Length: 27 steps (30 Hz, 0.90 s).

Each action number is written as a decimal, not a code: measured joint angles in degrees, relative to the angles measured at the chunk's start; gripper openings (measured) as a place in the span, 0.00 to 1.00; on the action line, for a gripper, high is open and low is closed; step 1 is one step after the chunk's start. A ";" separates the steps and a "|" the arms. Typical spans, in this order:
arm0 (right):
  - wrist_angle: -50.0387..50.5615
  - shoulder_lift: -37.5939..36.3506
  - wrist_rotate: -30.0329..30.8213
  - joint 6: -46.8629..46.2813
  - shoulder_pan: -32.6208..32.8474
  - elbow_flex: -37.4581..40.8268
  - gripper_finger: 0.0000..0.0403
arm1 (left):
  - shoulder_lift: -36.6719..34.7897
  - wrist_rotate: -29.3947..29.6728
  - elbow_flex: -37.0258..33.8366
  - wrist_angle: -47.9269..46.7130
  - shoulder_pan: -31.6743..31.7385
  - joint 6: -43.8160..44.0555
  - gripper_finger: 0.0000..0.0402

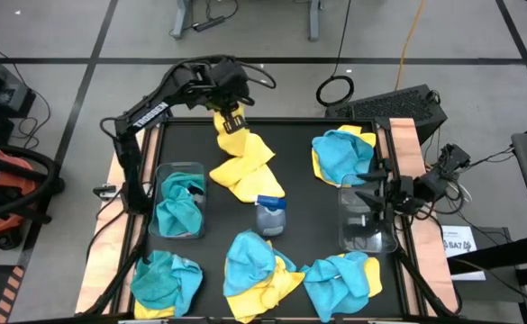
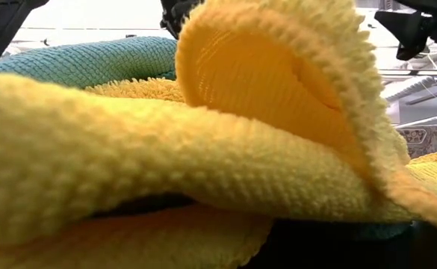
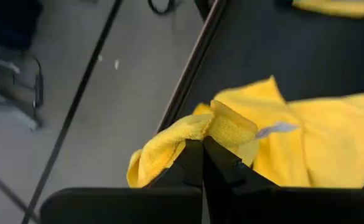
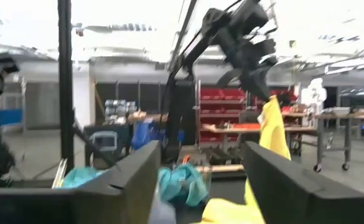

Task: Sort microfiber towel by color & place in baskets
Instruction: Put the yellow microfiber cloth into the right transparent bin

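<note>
My left gripper (image 1: 233, 120) is raised over the table's far edge, shut on a yellow microfiber towel (image 1: 243, 162) that trails down from it. The right wrist view shows that gripper (image 4: 256, 68) with the towel (image 4: 272, 124) hanging below. My right gripper (image 1: 371, 196) stands open at the right edge, over the clear right basket (image 1: 367, 225), touching nothing. The left basket (image 1: 180, 200) holds a teal towel (image 1: 178, 209). Mixed teal and yellow towels lie at the far right (image 1: 342, 153), near left (image 1: 166, 279), near middle (image 1: 258, 265) and near right (image 1: 342, 281). My left gripper pinches a bunched fold (image 3: 226, 127) at the yellow towel's upper end between its two shut fingers (image 3: 193, 158), which slant down from above. Several layers look gathered there. The towel hangs below the fingers while its lower part (image 1: 245, 180) lies on the black mat.
A grey spray bottle with a blue top (image 1: 270, 214) stands mid-table between the baskets. In the low view a yellow towel (image 2: 203, 149) right before the lens blocks nearly everything. Wooden rails (image 1: 405, 153) border the black mat.
</note>
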<state>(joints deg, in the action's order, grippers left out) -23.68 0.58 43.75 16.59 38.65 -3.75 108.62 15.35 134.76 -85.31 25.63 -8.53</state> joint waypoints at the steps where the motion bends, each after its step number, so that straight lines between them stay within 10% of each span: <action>1: -1.27 0.01 -0.15 0.84 -0.39 0.00 0.62 | -0.01 0.12 0.33 0.44 -0.34 -0.31 0.00; 8: -8.43 1.02 -0.39 2.55 -3.39 -0.03 0.79 | -1.08 0.71 0.30 7.42 -3.23 -2.59 0.00; 27: 1.75 22.32 -0.32 9.61 -10.97 -20.63 0.78 | -1.33 -1.95 0.24 26.62 -8.66 -12.94 0.00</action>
<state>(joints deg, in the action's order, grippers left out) -21.94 22.90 43.44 26.20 27.69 -24.38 107.28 13.40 135.00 -58.69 16.96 -21.47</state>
